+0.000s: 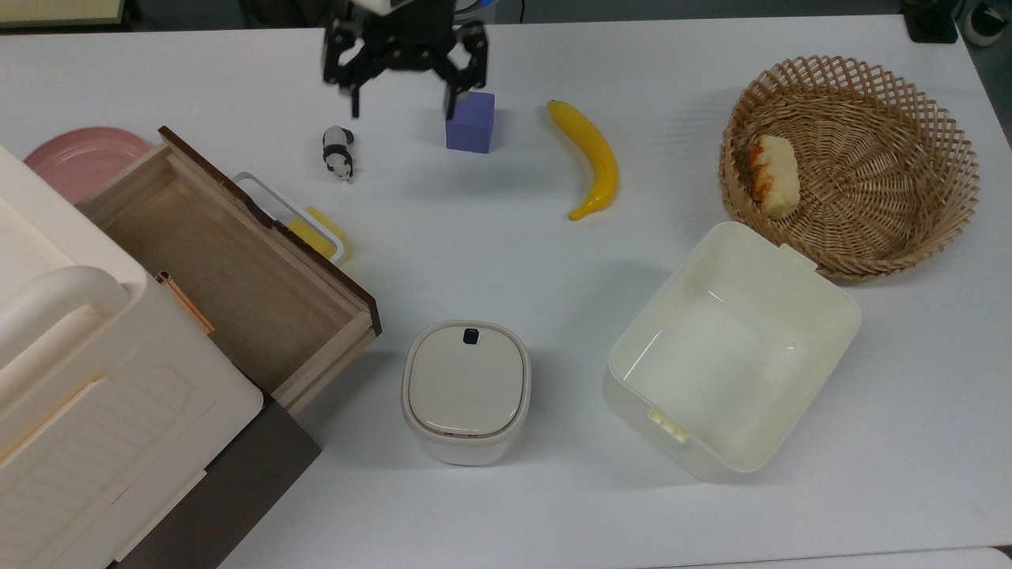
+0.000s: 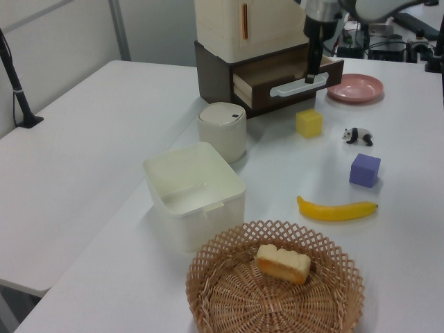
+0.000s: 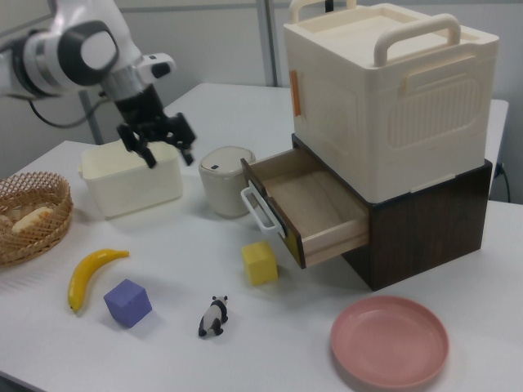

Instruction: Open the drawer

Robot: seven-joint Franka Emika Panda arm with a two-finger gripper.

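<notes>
Jaws spread wide, holding nothing | gripper [image 1: 405, 65] raised above the counter [image 1: 632, 490], well apart from the drawer [image 1: 237, 276] | drawer pulled out of dark-brown base, white handle [image 3: 257, 208] free | yellow cube [image 3: 260, 262] just beside handle | panda figure [image 1: 337, 152] near gripper

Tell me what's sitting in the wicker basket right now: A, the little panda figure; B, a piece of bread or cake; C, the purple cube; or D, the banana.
B: a pale, crusty piece of bread or cake lies in the wicker basket, while the banana, purple cube and panda figure are out on the table.
</notes>
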